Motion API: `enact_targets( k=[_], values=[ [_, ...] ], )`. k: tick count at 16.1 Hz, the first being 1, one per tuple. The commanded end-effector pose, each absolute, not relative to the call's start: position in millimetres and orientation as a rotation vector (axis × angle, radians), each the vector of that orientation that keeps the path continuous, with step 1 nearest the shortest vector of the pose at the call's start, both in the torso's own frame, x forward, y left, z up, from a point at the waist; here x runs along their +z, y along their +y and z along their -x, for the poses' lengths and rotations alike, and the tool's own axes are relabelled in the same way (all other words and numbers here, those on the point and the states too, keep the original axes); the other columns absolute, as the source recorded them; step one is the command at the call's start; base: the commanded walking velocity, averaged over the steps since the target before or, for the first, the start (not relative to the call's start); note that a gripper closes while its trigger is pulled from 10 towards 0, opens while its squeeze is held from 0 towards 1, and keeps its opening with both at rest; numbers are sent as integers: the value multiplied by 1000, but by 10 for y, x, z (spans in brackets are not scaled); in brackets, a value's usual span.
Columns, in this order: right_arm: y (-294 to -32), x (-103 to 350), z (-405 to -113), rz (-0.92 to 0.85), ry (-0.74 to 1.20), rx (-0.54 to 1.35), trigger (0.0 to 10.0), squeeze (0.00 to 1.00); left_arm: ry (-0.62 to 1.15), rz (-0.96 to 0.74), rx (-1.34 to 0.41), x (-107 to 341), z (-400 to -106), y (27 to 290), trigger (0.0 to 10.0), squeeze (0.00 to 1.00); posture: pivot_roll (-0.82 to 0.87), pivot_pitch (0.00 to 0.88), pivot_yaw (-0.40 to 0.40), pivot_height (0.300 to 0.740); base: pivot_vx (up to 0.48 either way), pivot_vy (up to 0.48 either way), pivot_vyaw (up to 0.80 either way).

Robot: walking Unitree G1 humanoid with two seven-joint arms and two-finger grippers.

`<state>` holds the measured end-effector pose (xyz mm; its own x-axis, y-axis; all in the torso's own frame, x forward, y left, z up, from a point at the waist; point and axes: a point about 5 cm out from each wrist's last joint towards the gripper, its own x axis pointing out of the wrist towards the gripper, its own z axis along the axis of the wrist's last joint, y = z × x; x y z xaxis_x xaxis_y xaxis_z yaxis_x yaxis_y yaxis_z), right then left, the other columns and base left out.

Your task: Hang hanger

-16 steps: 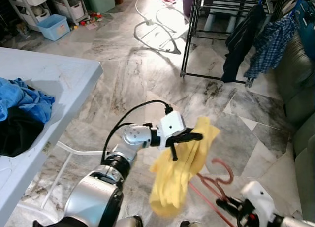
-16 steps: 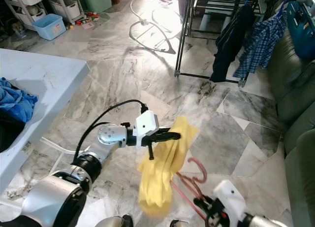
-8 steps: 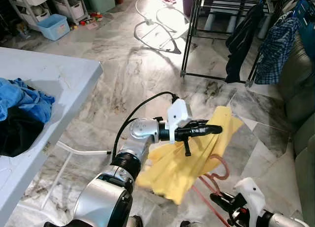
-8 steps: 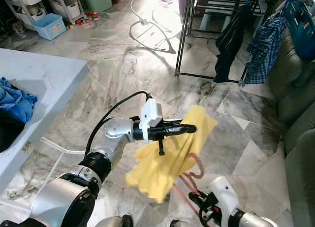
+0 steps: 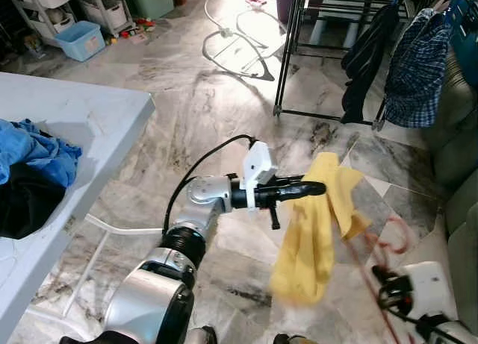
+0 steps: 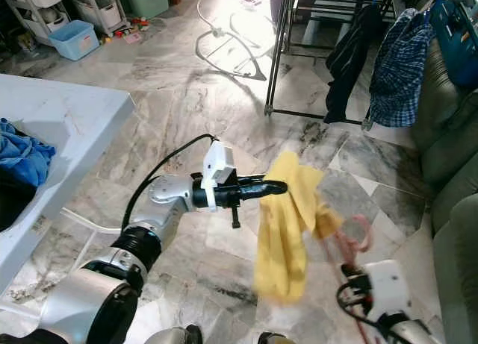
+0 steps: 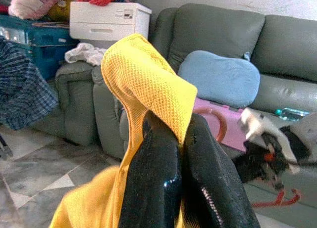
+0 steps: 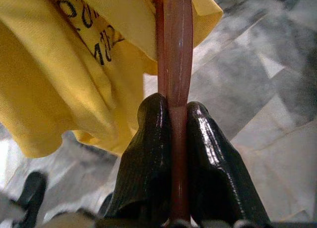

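Left eye view: left claw (image 5: 317,187) clenching yellow shirt (image 5: 317,232), right claw (image 8: 171,107) grasping red hanger (image 8: 173,40); next, put the hanger into the shirt.

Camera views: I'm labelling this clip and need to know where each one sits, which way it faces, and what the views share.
Left eye and right eye views: on the head, looking forward and down at the marble floor; the left gripper holds up a yellow shirt, the right gripper low.
Left wrist view: along its fingers, pinching the shirt, facing a grey sofa.
Right wrist view: along its fingers, clamping a red hanger, facing the floor.
Shared: the yellow shirt appears in all.
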<state>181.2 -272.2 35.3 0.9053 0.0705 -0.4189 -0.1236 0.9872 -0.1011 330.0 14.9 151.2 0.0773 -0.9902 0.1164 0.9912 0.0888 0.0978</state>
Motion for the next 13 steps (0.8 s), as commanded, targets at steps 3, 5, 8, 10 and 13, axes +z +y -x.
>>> enact_targets(
  k=[3, 5, 8, 10, 13],
  values=[
    [-2817, 355, -1801, 107, 401, 9, 10000, 0, -165, -79, -1452, 1434, -3285, 194, 10000, 0, -54, 147, 28, 740, 0, 0, 0],
    [-2826, 448, -1872, 86, 349, -11, 10000, 0, -139, -156, -1431, 1267, -3220, 224, 10000, 0, -58, 145, 28, 740, 0, 0, 0],
    [-2786, 653, -2007, 33, 247, -19, 10000, 0, -118, -221, -1366, 1061, -3129, 236, 10000, 0, -68, 139, 25, 740, 0, 0, 0],
    [-2753, 880, -2130, -4, 138, -28, 10000, 0, -107, -238, -1360, 927, -3032, 221, 10000, 0, -75, 136, 21, 740, 0, 0, 0],
    [-2827, 1224, -2295, -114, -38, -104, 10000, 0, -149, -224, -1305, 887, -2971, 167, 10000, 0, -80, 130, 12, 740, 0, 0, 0]
  ],
)
